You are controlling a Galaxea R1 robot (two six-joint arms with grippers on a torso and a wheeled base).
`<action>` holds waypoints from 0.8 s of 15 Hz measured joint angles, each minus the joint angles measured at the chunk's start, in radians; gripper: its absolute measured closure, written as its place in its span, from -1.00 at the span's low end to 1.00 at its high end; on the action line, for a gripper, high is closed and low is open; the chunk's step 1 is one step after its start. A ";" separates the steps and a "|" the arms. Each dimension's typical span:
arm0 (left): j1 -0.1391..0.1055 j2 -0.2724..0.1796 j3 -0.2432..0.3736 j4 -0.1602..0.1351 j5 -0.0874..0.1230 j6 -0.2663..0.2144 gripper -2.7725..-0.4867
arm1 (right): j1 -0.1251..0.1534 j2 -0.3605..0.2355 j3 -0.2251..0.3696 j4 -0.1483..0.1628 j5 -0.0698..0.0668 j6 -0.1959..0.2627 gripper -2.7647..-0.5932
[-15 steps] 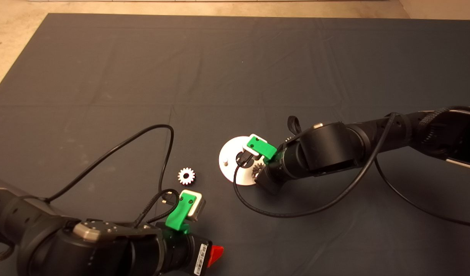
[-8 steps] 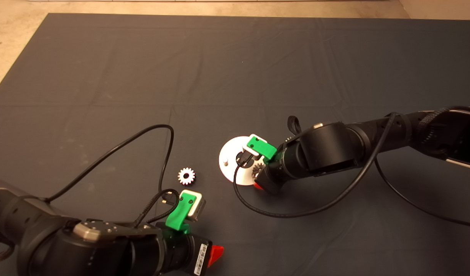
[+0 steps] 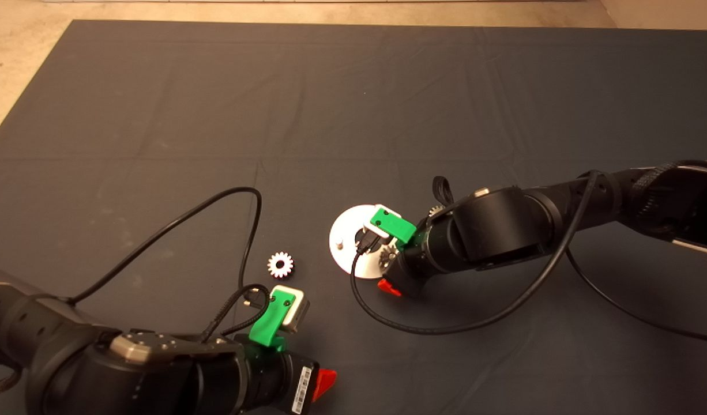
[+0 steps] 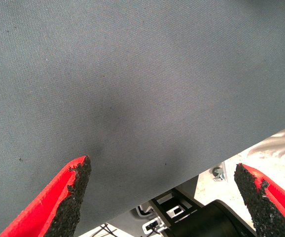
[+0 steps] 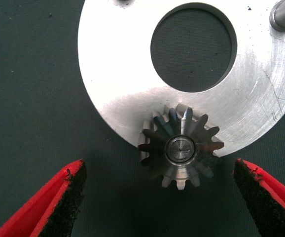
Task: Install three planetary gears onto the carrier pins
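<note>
Writing: a white label with a barcode (image 3: 302, 390) on the left arm's wrist; its print is too small to read. No other lettering shows.

Dark mat (image 3: 353, 115): the far half lies bare; pale floor (image 3: 19, 52) shows past its far and left edges.

Carrier disc (image 5: 127, 89): flat, round, silver, with a central hole, lying on the mat near the middle, partly under the right wrist in the head view.

Seated gear (image 5: 180, 146): on a pin at the disc's rim, the pin end showing through its bore, teeth overhanging the rim.

Bare pins: one (image 5: 284, 14) at the disc's edge, another only just in the wrist view; the head view shows a bare pin (image 3: 341, 244) on the disc's left side.

Loose gear (image 3: 281, 264): flat on the mat, left of the disc and apart from it, beside a black cable (image 3: 175, 225).

Right gripper (image 5: 160, 197): over the seated gear, fingers spread wide to either side, touching nothing.

Left gripper (image 4: 164, 197): at the lower left of the mat, near its edge, fingers apart and holding nothing.
</note>
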 joint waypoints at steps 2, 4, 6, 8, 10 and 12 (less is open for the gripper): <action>0.000 0.000 0.000 0.000 0.000 0.000 -0.38 | 0.004 -0.012 0.035 0.000 0.000 0.001 -0.48; 0.000 0.000 0.000 0.000 0.000 0.000 -0.38 | 0.037 -0.031 0.069 0.000 0.000 0.024 -0.48; 0.000 0.000 0.000 0.000 0.000 0.000 -0.38 | 0.104 -0.061 0.105 0.000 0.000 0.052 -0.48; 0.000 0.000 0.000 0.000 0.000 0.000 -0.38 | 0.155 -0.097 0.129 -0.003 0.000 0.065 -0.48; 0.000 0.000 0.000 0.001 0.000 0.000 -0.38 | 0.161 -0.133 0.134 -0.003 0.000 0.068 -0.48; 0.000 0.000 0.000 0.001 0.000 0.000 -0.38 | 0.163 -0.161 0.122 -0.003 0.000 0.068 -0.48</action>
